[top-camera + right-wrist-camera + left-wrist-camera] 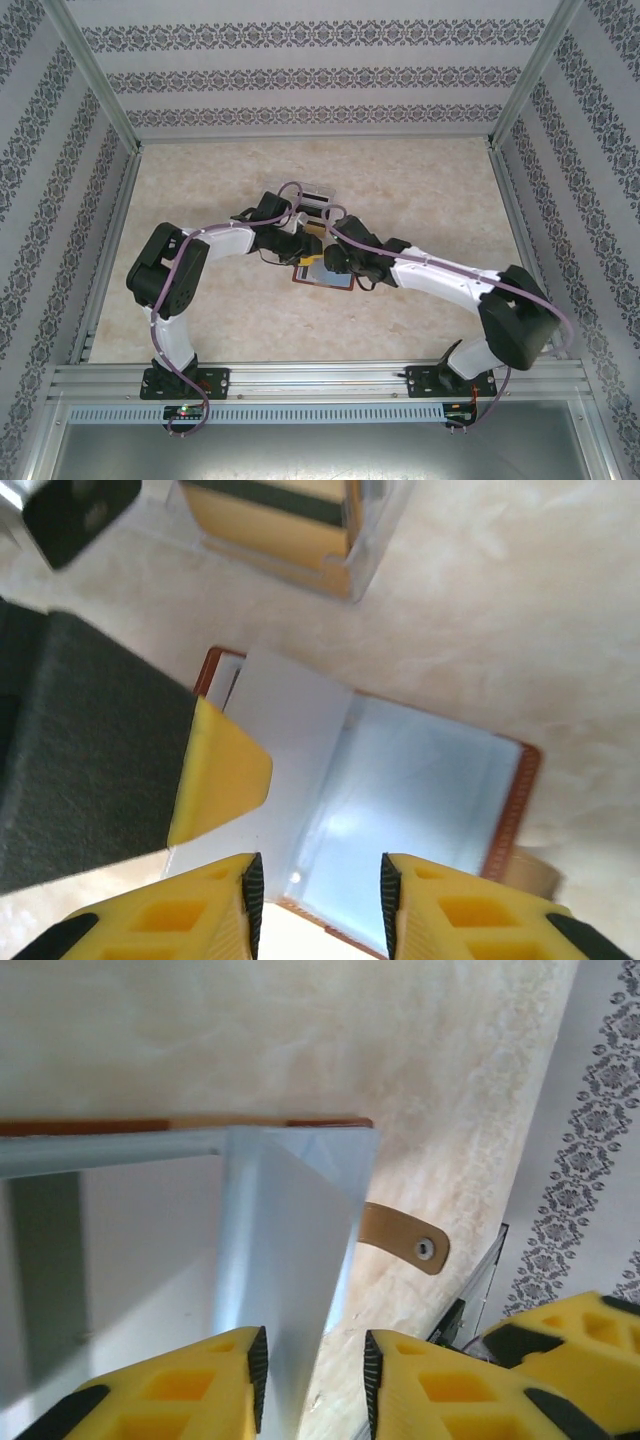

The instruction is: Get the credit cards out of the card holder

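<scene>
- The 2 arms meet over the card holder [322,274], which lies open with its sleeves facing up at the middle of the table [420,190]. Its snap strap [405,1238] is undone and trails off to the side.
- The left gripper [315,1372] sits at the holder's edge with its jaws partway apart. A pale sleeve page [290,1220] stands up between them against 1 finger. Bare table shows on the page's other side, so the page does not look clamped.
- Seen from the right wrist, 1 of its fingertips [215,780] lies on top of that page, on the holder's left half.
- The right gripper [318,900] hangs directly above the holder, jaws apart with nothing between them.
- Progress, as judged: the holder is opened and a page is lifted, and cards are seen in a clear tray just behind the holder.
- Whether the pale sheet is a card or an empty sleeve cannot be told, but some cards appear to be already out.
</scene>
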{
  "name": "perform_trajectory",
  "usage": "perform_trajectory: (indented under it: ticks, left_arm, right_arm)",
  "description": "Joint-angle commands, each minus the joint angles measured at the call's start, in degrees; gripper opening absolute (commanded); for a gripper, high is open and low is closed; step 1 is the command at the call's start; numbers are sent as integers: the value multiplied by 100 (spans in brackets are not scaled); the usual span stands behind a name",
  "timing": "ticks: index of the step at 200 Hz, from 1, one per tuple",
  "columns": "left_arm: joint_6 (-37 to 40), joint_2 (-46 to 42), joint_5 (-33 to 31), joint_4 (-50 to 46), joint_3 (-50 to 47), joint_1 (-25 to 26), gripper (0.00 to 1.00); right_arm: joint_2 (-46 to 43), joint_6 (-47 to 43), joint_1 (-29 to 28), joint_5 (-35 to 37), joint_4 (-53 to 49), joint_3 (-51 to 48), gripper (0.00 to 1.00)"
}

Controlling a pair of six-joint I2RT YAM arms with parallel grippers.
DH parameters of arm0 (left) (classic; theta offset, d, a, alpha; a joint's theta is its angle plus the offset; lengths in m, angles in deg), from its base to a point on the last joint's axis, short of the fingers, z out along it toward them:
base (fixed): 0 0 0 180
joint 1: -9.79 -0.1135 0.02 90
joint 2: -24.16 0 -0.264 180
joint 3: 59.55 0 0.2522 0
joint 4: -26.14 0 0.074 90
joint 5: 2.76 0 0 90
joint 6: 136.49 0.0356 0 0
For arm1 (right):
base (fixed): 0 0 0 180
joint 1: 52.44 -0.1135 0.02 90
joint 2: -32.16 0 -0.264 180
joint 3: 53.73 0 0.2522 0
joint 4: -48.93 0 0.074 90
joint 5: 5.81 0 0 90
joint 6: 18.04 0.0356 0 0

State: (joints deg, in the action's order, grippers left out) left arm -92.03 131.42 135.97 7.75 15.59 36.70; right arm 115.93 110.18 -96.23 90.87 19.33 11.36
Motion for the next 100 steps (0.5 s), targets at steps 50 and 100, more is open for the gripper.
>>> perform_trajectory:
  ticks: [50,100]
  left_arm:
    - [-446,535,40,599,349,560,55]
    - [-202,312,-240,133,458,553,55]
  right_arm:
    - [-908,-26,466,646,-130,-614,44]
    - [-758,148,526,128,99,-566,44]
